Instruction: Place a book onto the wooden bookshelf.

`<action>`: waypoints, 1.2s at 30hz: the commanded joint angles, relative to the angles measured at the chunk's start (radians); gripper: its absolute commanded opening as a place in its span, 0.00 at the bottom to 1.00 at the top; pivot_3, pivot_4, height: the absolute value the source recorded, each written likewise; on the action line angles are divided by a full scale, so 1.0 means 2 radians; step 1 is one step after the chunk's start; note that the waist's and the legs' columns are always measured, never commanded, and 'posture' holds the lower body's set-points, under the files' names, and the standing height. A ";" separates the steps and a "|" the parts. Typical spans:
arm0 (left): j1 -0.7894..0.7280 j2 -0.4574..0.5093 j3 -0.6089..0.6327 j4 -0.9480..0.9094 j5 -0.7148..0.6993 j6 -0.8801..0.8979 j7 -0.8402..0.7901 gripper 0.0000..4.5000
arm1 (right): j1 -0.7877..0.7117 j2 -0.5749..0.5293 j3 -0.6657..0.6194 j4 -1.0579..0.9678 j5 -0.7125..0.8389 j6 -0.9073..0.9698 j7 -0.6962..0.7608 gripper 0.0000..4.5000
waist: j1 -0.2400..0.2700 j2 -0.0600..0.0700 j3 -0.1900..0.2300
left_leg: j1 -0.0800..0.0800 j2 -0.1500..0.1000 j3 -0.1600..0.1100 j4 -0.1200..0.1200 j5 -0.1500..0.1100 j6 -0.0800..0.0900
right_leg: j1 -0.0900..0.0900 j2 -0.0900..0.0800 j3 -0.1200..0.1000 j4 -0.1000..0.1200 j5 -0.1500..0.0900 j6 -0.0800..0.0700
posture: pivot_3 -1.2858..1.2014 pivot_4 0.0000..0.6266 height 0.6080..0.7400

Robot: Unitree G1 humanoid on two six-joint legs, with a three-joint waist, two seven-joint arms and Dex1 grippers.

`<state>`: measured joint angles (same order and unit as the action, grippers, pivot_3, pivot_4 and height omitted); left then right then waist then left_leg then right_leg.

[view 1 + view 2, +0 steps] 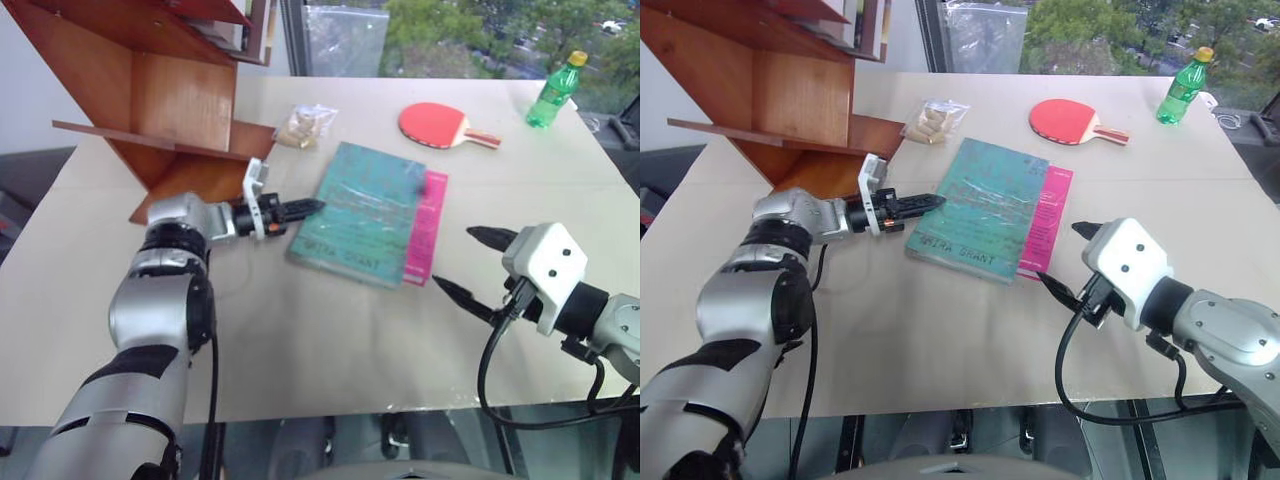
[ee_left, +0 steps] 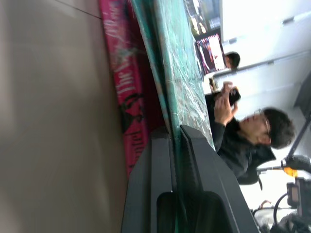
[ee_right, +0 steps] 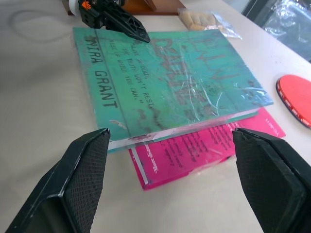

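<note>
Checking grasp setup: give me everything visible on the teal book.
The book is large, thin and teal-green, its glossy cover scuffed, with dark lettering. It lies tilted, one edge raised off a smaller pink book. The left gripper is shut on its edge nearest the wooden bookshelf; the right gripper hangs open nearby.

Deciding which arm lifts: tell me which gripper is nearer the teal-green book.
Left. The left gripper is shut on the teal-green book at its edge; the right gripper stands open, off the book's opposite side.
</note>
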<state>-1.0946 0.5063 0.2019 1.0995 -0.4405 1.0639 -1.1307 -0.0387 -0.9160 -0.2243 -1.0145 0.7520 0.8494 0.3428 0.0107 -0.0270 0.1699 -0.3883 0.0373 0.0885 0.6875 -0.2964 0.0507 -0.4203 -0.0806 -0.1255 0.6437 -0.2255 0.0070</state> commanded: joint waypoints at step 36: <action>0.060 -0.027 -0.063 -0.043 -0.014 0.004 -0.038 0.69 | 0.028 -0.049 -0.085 -0.016 0.088 -0.038 0.028 0.91 | 0.002 0.000 0.000 | 0.002 0.000 0.000 0.001 0.000 0.000 | 0.003 -0.001 -0.001 0.001 0.000 0.000 | 0.52 0.24 1.00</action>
<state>-0.9724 0.4208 0.0766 0.9962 -0.4914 1.0744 -1.1982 0.0145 -0.9984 -0.3621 -1.0218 0.9020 0.8007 0.4191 0.0137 -0.0279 0.1701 -0.3831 0.0369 0.0878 0.6893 -0.2961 0.0502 -0.4147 -0.0819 -0.1266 0.6467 -0.2253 0.0068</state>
